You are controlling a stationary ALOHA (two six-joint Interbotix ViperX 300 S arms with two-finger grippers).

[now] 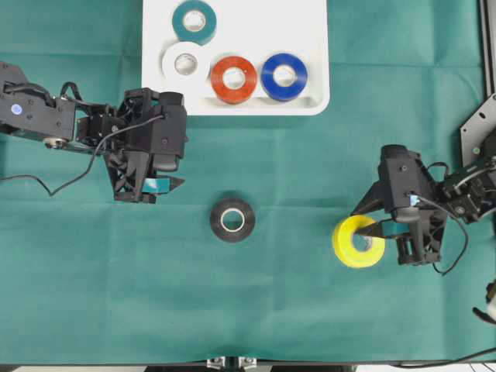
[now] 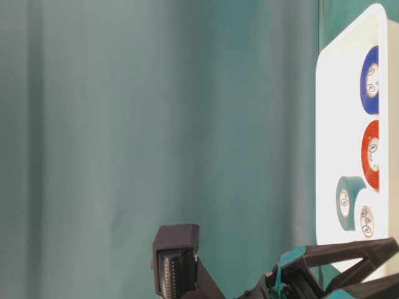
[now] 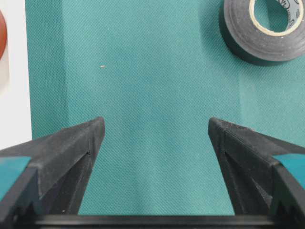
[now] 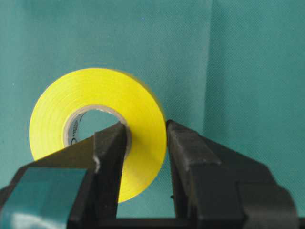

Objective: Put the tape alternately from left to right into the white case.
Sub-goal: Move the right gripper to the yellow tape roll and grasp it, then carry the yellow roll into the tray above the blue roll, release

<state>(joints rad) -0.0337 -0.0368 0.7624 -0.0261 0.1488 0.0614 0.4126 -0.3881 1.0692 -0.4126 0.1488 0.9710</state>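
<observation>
The white case (image 1: 310, 46) at the back holds the teal roll (image 1: 194, 22), the white roll (image 1: 184, 63), the red-orange roll (image 1: 234, 79) and the blue roll (image 1: 284, 76). A black roll (image 1: 232, 220) lies flat on the green cloth in the middle. My left gripper (image 1: 151, 192) hangs open to its left, with bare cloth between the fingers (image 3: 156, 125); the black roll (image 3: 267, 28) lies ahead to the right. My right gripper (image 4: 147, 130) is shut on the wall of the yellow roll (image 4: 95, 90), one finger through its hole and one outside. The yellow roll (image 1: 349, 244) sits tilted at the right.
The case's near rim (image 3: 14, 95) lies just beyond my left gripper. A metal frame (image 1: 477, 128) stands at the table's right edge. Green cloth (image 1: 287, 310) covers the table; the front half is open space around the black roll.
</observation>
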